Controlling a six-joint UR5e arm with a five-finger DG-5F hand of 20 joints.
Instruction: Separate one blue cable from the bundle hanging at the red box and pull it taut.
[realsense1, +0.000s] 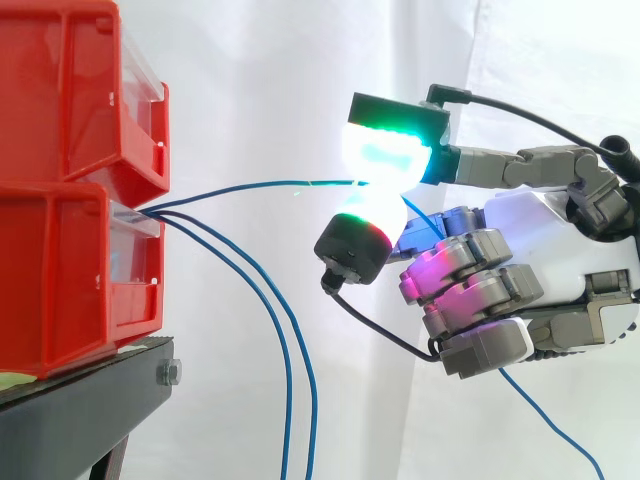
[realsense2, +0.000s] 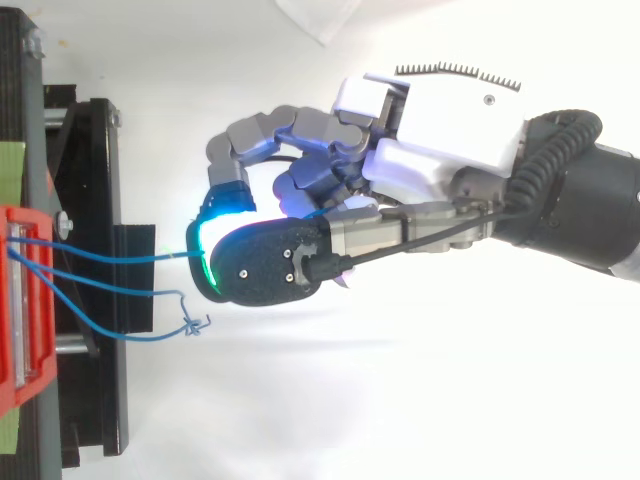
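Three thin blue cables come out of the slot between the stacked red boxes (realsense1: 80, 190) at the left. One blue cable (realsense1: 260, 187) runs nearly straight and level to my hand (realsense1: 540, 250), pinched between two glowing fingertips (realsense1: 385, 160) that meet at mid-frame. Its free end trails down behind the palm toward the lower right. The other two cables (realsense1: 285, 350) sag and hang down past the bottom edge. From above, the pinched cable (realsense2: 110, 257) stretches from the red box (realsense2: 20, 300) to the hand (realsense2: 430, 150), and the other cables' ends (realsense2: 190, 325) curl together.
The red boxes stand on a black stand (realsense1: 90, 400) at the lower left, also seen from above as a black frame (realsense2: 95, 250). A white curtain hangs behind everything.
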